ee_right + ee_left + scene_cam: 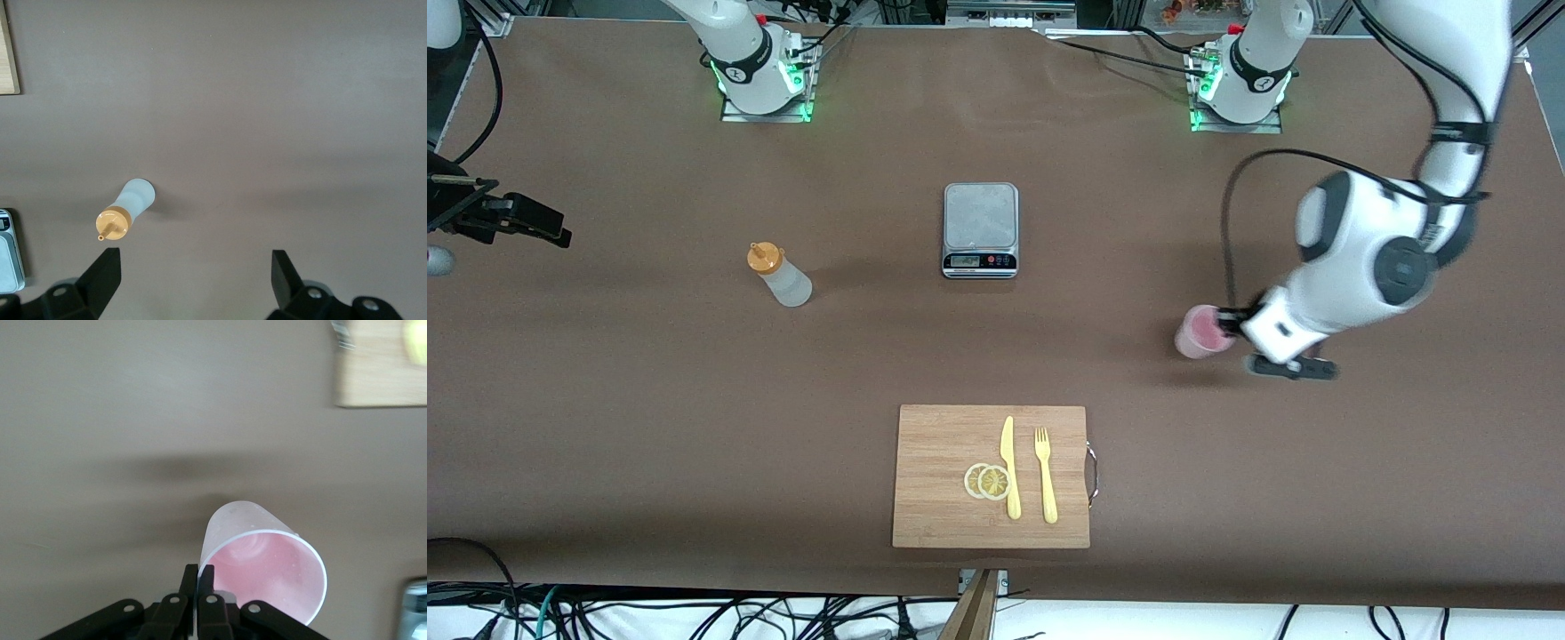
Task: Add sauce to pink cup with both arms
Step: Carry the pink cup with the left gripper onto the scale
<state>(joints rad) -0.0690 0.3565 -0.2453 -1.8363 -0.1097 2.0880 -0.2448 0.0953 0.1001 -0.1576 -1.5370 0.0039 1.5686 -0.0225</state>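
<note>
The pink cup [1199, 331] is toward the left arm's end of the table, and its rim is pinched by my left gripper [1232, 320], one finger inside and one outside. In the left wrist view the cup [267, 567] shows its empty pink inside, with the left gripper [202, 577] shut on the rim. The cup's shadow lies apart from it, so it looks lifted a little. The sauce bottle [780, 276] with its orange cap stands upright toward the right arm's end. My right gripper [525, 218] hangs open and empty at that end, with the bottle [130, 207] off to one side of its fingers [193, 273].
A kitchen scale [980, 229] sits mid-table between the bottle and the cup. A wooden cutting board [934, 444] lies nearer the front camera and carries a yellow knife [1009, 467], a yellow fork [1046, 474] and lemon slices [987, 481].
</note>
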